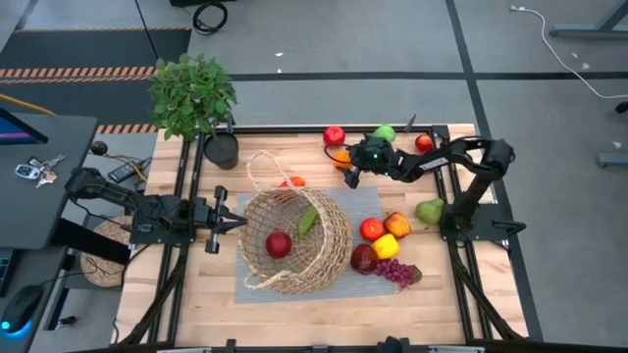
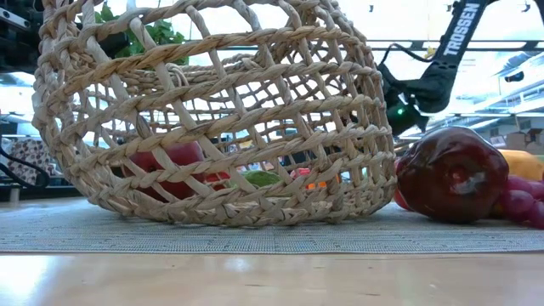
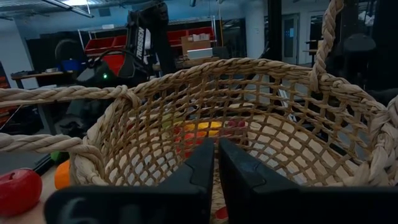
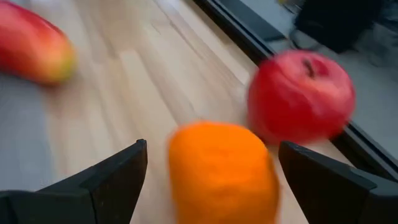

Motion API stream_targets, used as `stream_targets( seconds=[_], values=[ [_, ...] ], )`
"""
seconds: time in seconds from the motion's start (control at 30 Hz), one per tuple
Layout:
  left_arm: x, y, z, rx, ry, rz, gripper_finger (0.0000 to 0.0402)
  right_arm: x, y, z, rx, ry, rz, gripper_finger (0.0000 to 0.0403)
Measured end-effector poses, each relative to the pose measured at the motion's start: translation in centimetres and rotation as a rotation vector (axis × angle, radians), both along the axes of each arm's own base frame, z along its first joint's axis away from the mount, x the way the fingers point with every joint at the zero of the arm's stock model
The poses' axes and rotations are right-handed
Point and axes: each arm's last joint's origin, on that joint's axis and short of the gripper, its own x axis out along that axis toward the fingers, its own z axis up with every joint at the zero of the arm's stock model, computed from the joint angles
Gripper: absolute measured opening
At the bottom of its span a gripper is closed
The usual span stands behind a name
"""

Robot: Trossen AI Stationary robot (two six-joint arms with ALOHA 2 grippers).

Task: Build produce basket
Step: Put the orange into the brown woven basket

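The tan wicker basket (image 1: 294,240) lies tipped on a grey mat (image 1: 373,201), mouth toward the table's left, its lower wall on the mat (image 2: 212,212). A red apple (image 1: 278,243) and a green cucumber (image 1: 308,221) lie inside. My left gripper (image 1: 238,224) is shut at the basket's rim, pointing into the mouth (image 3: 216,168). My right gripper (image 1: 351,175) is open at the table's far side, its fingers on either side of an orange (image 4: 221,174) without touching it. A red apple (image 4: 301,96) lies just beyond the orange. My left gripper has its shut fingers (image 3: 202,171) level at the basket's left rim (image 3: 87,155), coming from the table's left. The place where they meet the rim lies below the picture's edge, so I cannot tell whether they touch the basket.
To the right of the basket lie a red apple (image 1: 371,228), a yellow piece (image 1: 386,245), a dark red apple (image 1: 363,258), purple grapes (image 1: 397,272) and a green pear (image 1: 429,210). A green apple (image 1: 385,132) lies far back. A potted plant (image 1: 193,93) stands far left.
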Motion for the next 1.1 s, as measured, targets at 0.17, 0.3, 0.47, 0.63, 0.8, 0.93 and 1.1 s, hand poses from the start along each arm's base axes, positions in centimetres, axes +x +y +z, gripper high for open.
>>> stream_targets(
  seconds=[0.17,0.3,0.47,0.63,0.8,0.93,1.1],
  values=[
    [0.0,0.0,0.0,0.0,0.0,0.0,0.0036,0.0,-0.1,-0.9,-0.004,0.041,-0.018,0.0365],
    [0.0,0.0,0.0,0.0,0.0,0.0,0.0031,0.0,-0.1,-1.0,0.0,0.048,-0.014,0.0359],
    [0.0,0.0,0.0,0.0,0.0,0.0,0.0028,0.0,-0.1,-1.0,0.003,0.052,-0.015,0.0347],
    [0.0,0.0,0.0,0.0,0.0,0.0,0.0035,-0.1,-0.1,-1.2,0.015,0.069,-0.019,0.0346],
    [0.0,0.0,0.0,0.0,0.0,0.0,0.0034,-0.1,-0.1,-1.2,0.014,0.074,-0.017,0.0346],
    [0.0,0.0,0.0,0.0,0.0,0.0,0.0028,-0.1,0.0,-1.2,0.008,0.081,-0.012,0.0345],
    [0.0,0.0,0.0,0.0,0.0,0.0,0.0031,-0.2,0.0,-1.4,0.017,0.102,-0.01,0.0345]
  ],
)
